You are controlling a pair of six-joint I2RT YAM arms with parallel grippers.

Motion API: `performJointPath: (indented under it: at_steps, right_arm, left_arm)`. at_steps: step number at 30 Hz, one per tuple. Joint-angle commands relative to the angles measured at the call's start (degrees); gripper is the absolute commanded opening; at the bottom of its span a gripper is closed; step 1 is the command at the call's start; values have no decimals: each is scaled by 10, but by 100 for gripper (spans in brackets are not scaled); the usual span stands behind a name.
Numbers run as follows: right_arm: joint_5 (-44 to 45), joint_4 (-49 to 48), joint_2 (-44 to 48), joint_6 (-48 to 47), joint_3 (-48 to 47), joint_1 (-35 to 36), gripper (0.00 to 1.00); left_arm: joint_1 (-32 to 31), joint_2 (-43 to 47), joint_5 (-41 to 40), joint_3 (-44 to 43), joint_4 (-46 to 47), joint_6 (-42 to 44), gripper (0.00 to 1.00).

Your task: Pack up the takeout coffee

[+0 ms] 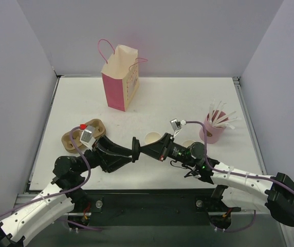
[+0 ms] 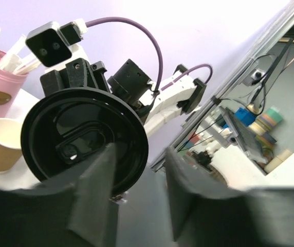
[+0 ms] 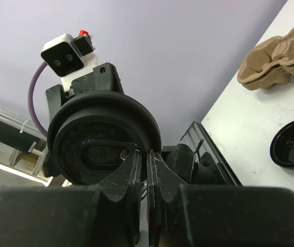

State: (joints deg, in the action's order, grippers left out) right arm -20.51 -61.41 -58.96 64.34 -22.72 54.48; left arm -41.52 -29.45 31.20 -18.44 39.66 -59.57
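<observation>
White table (image 1: 188, 98), right claw (image 3: 143, 157) closed — bag (image 1: 119, 82) overhead-only

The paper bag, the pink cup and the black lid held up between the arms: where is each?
paper bag (image 1: 117, 90), top view, pink side.
pink cup (image 1: 212, 134), top view, outer wall.
black lid (image 2: 70, 128), left wrist view, round face.

Open brown kraft cup (image 1: 152, 138), upright
</observation>
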Motion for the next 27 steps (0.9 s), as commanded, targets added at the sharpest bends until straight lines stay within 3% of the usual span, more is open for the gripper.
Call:
performJointPath:
  at_steps: [1, 2, 3, 4, 6, 7, 10, 15, 23, 27]
  right_arm:
    - [32, 65, 56, -56, -32, -2, 0]
    - [51, 121, 69, -78, -56, -6, 0]
    - [61, 179, 82, -101, -71, -9, 0]
    - [75, 303, 100, -153, -91, -16, 0]
    - [117, 431, 106, -204, -161, -29, 0]
    - [124, 542, 91, -236, -187, -38, 0]
    - [127, 742, 19, -327, -301, -100, 0]
    - [197, 878, -75, -429, -412, -139, 0]
    - [276, 992, -235, -476, -547, -133, 0]
    - [296, 1020, -294, -487, -583, -119, 0]
  left_arm:
    - [1, 39, -45, -7, -50, 46, 62]
    - [1, 52, -64, -9, -101, 57, 66]
    - [2, 64, -84, -12, -131, 67, 77]
    - [2, 89, -102, -16, -160, 83, 81]
    - [2, 108, -150, -25, -240, 109, 87]
    - [2, 118, -166, -31, -267, 133, 91]
    - [2, 110, -204, -64, -365, 185, 95]
    - [3, 61, -307, -143, -542, 254, 97]
    - [2, 20, -373, -201, -651, 326, 97]
    - [-1, 8, -443, -223, -723, 349, 97]
